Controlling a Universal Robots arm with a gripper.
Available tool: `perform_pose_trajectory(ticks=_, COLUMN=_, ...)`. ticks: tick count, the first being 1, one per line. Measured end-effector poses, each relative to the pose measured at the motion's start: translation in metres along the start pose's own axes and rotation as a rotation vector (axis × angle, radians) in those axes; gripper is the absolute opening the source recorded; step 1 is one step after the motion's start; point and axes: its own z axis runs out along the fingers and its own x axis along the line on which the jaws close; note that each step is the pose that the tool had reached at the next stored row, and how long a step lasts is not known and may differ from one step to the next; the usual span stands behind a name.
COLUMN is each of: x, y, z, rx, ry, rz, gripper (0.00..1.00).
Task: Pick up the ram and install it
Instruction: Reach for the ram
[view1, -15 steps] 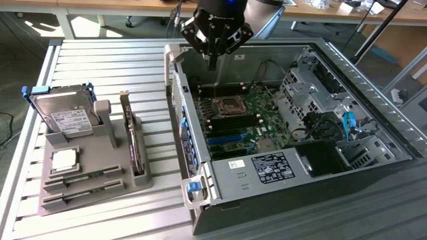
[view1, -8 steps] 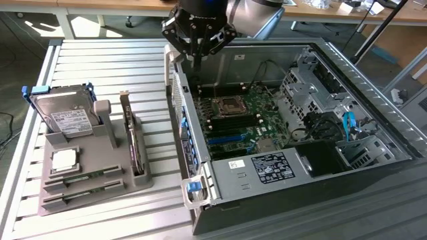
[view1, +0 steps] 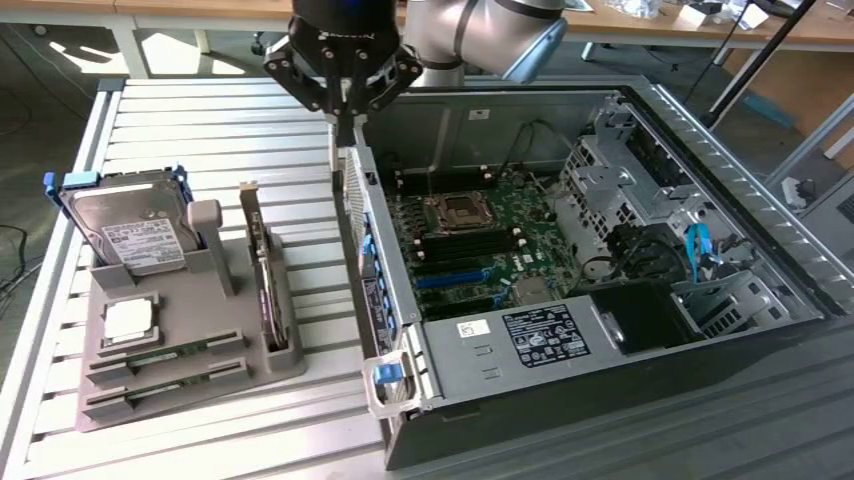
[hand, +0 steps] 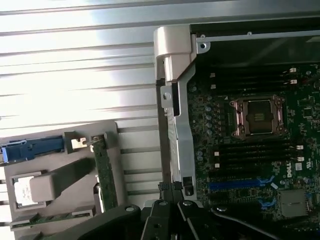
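the ram (view1: 171, 352) stands on edge in a slot of the grey holder (view1: 220, 270), beside a second stick (view1: 167, 382). its long axis runs across the exterior view, rising slightly toward that view's right. the gripper (view1: 344, 128) hangs well apart from it, over the computer case (view1: 561, 400) wall, fingers drawn together on nothing. the exterior view takes in the hard drive (view1: 134, 235); the wrist view looks past the fingers (hand: 161, 220) onto the processor socket (hand: 259, 116).

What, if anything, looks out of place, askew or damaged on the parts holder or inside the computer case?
Nothing stands out. The ram lies seated in the grey holder, the hard drive and expansion card stand upright, and the motherboard looks intact. The end effector hangs above the case wall.
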Motion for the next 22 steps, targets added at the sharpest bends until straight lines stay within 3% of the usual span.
perform_pose_trajectory(ticks=22, x=0.1, y=-0.0075, z=-0.002, rx=0.0001, ry=0.0002, rz=0.0, gripper=0.11)
